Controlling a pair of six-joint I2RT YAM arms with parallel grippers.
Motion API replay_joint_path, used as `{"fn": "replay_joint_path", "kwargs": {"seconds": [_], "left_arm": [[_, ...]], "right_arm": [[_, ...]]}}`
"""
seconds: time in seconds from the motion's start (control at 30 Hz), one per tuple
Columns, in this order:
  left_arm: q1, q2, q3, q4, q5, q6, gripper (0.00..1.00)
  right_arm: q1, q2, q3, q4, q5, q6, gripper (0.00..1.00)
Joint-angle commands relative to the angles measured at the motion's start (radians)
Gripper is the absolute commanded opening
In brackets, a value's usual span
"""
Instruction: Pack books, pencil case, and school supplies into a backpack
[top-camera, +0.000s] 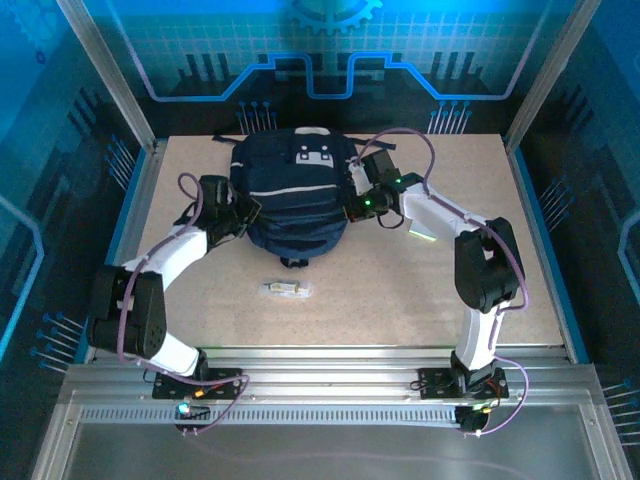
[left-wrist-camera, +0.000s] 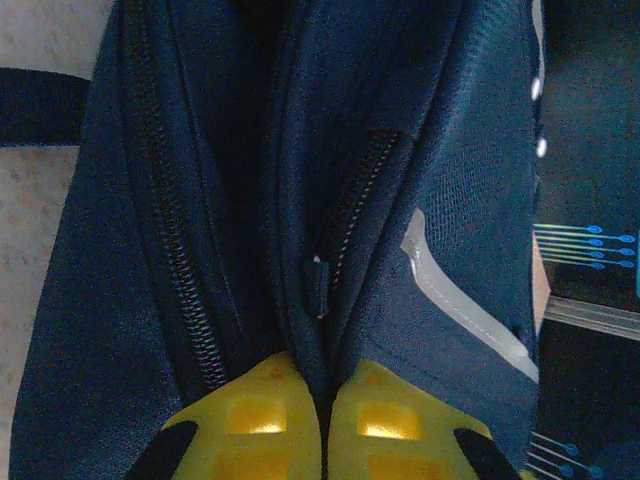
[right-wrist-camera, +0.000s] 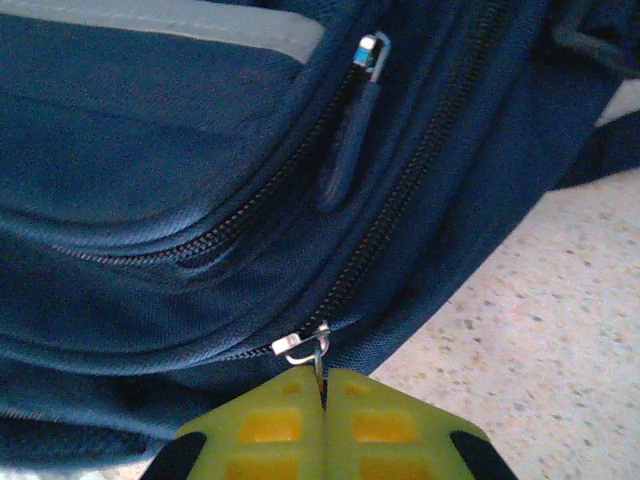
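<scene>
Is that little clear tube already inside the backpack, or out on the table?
Out: the tube lies on the table, in front of the backpack, not touching it.

matt woven cloth backpack (top-camera: 295, 200), rough speckled table (top-camera: 400, 290)

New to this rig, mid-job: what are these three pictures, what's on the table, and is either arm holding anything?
Two robot arms are bolted at the near edge of the table, each ending in a two-finger end effector. The overhead picture looks down from behind them; the other two come from wrist cameras. On the table lies a navy backpack, with a small clear tube in front of it and a yellow-green item under the right arm. The left end effector is shut, pinching backpack fabric beside a zipper. The right end effector is shut on a metal zipper pull.
</scene>
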Motion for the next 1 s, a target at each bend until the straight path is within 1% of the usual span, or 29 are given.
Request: {"fn": "replay_joint_path", "kwargs": {"seconds": [0.0, 0.03, 0.07, 0.17, 0.27, 0.33, 0.47, 0.6, 0.73, 0.83, 0.9, 0.97], "left_arm": [[0.063, 0.081, 0.145, 0.028, 0.008, 0.100, 0.27], [0.065, 0.103, 0.182, -0.010, 0.019, 0.103, 0.56], [0.067, 0.114, 0.205, -0.044, 0.024, 0.106, 0.68], [0.067, 0.084, 0.211, -0.104, 0.026, 0.115, 0.86], [0.065, -0.004, 0.153, -0.148, -0.002, 0.120, 0.89], [0.062, -0.077, 0.085, -0.156, -0.010, 0.091, 0.89], [0.027, -0.187, -0.060, -0.112, -0.010, -0.029, 0.90], [-0.024, -0.239, -0.158, -0.023, -0.057, -0.166, 0.89], [-0.104, -0.204, -0.165, 0.036, -0.150, -0.232, 0.86], [-0.129, -0.132, -0.151, 0.098, -0.164, -0.263, 0.83], [-0.132, -0.083, -0.138, 0.132, -0.165, -0.273, 0.79], [-0.134, -0.042, -0.122, 0.152, -0.177, -0.256, 0.72]], "right_arm": [[0.020, -0.010, -0.002, 0.005, -0.047, 0.044, 0.00], [0.035, 0.001, -0.002, 0.028, -0.078, 0.063, 0.00], [0.048, 0.010, 0.001, 0.049, -0.106, 0.080, 0.00], [0.092, 0.058, 0.036, 0.097, -0.171, 0.129, 0.00], [0.135, 0.121, 0.116, 0.093, -0.197, 0.138, 0.00], [0.161, 0.162, 0.176, 0.081, -0.206, 0.139, 0.00], [0.196, 0.214, 0.270, 0.056, -0.228, 0.138, 0.00], [0.214, 0.211, 0.275, 0.057, -0.257, 0.140, 0.00], [0.227, 0.171, 0.221, 0.086, -0.296, 0.150, 0.00], [0.237, 0.135, 0.171, 0.100, -0.302, 0.143, 0.00], [0.241, 0.116, 0.140, 0.099, -0.303, 0.128, 0.00], [0.243, 0.105, 0.117, 0.086, -0.291, 0.103, 0.00]]}}
